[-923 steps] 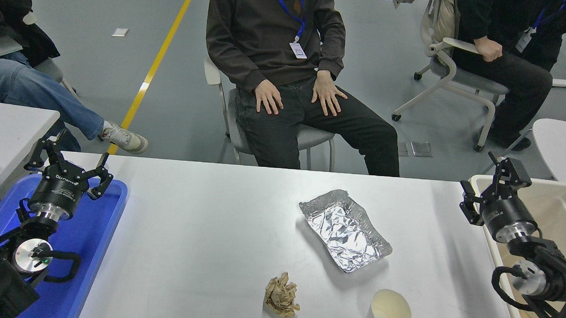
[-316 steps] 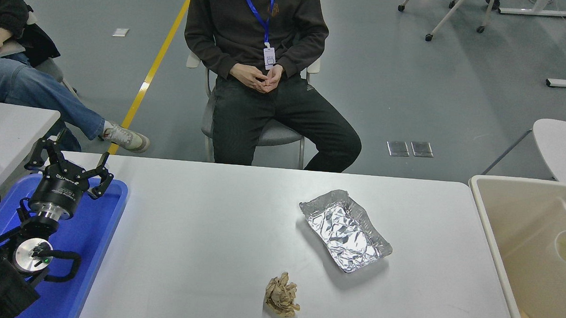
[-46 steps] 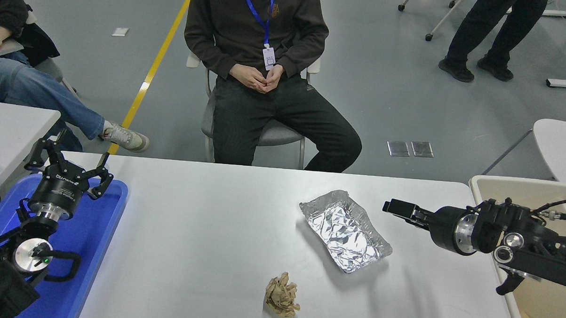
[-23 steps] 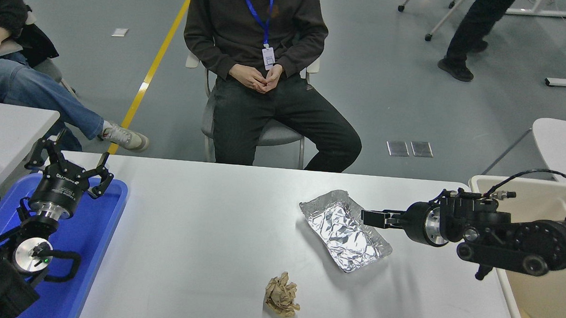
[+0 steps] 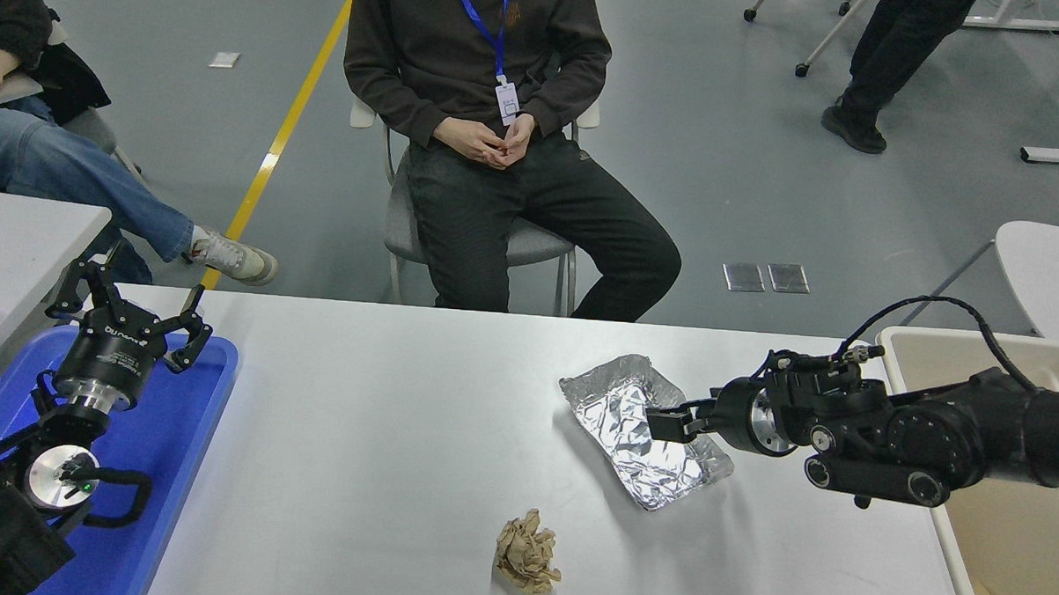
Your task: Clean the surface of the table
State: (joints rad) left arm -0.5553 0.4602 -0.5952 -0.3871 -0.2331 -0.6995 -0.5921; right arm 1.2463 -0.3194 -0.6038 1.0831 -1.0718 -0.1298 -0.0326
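The right claw (image 5: 666,423) hovers over the crumpled silver foil tray (image 5: 644,429) mid-right on the light grey-white desk (image 5: 384,433); whether it is spread, I cannot tell. Thin foil could buckle and slip if pinched off-rim.

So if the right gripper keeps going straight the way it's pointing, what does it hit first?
Most likely the foil tray: the right gripper points left over its right part. How high it hangs is unclear, so it might pass above.
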